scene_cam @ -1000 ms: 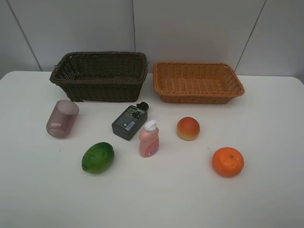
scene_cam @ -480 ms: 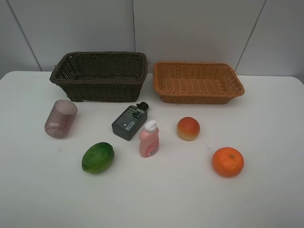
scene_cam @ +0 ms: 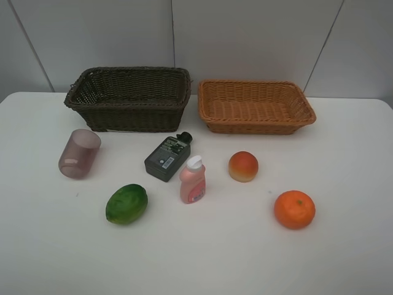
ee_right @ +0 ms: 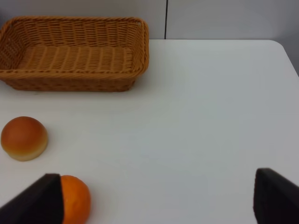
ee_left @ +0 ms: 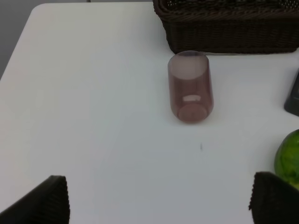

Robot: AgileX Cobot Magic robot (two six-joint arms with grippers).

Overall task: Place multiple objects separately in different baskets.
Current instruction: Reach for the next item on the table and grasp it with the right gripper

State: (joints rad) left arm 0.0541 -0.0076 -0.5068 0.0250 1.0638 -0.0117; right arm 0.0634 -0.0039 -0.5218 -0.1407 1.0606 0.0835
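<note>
All the objects lie on the white table in front of the baskets. From left to right they are a purple cup (scene_cam: pixel 79 154) on its side, a green oval fruit (scene_cam: pixel 126 203), a flat dark-green bottle (scene_cam: pixel 167 158), a standing pink bottle (scene_cam: pixel 193 181), a peach-red fruit (scene_cam: pixel 243 166) and an orange (scene_cam: pixel 294 209). The dark brown basket (scene_cam: pixel 129 114) and the orange-tan basket (scene_cam: pixel 258 126) hold nothing. My left gripper (ee_left: pixel 161 205) is open, well short of the cup (ee_left: pixel 189 88). My right gripper (ee_right: pixel 156 200) is open, with the orange (ee_right: pixel 74 203) beside one finger. Neither gripper shows in the exterior view.
The two baskets stand side by side at the back of the table (scene_cam: pixel 344 246), near the grey wall. The table's left edge shows in the left wrist view and its right edge in the right wrist view.
The purple cup has rocked very slightly on its side. Nothing else has moved.
</note>
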